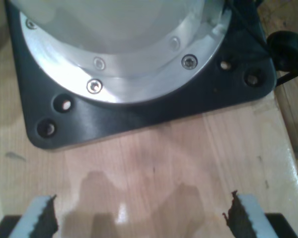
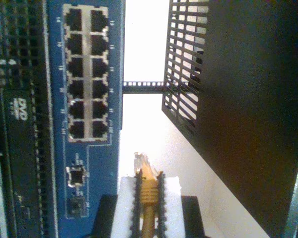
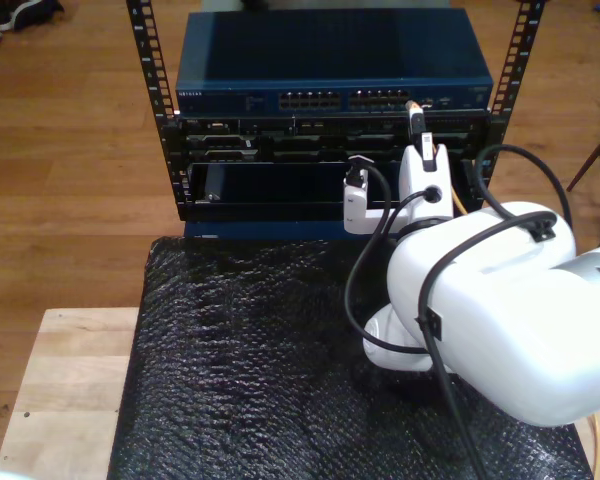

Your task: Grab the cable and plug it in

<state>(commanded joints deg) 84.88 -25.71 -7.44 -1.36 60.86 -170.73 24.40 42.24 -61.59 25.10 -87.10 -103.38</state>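
The yellow-orange cable [image 2: 148, 196] is pinched between the fingers of my second gripper [image 2: 148, 178], which is shut on it. Its clear plug [image 2: 141, 163] sticks out past the fingertips, short of the blue switch [image 2: 104, 163] and off to the side of the port block [image 2: 87, 74]. In the exterior view my second gripper [image 3: 417, 120] holds the plug [image 3: 413, 105] up at the switch's front [image 3: 330, 100], on the exterior view's right of the port rows. My first gripper [image 1: 144, 218] is open over bare wood with nothing between its fingers.
A black arm base plate [image 1: 139, 119] with a metal flange lies just beyond my first gripper. The rack [image 3: 330, 160] holds darker units under the switch, framed by perforated posts [image 3: 145, 70]. A black padded mat [image 3: 250, 360] covers the wooden table [image 3: 60, 390]. Thick black arm cables [image 3: 360, 270] loop beside the wrist.
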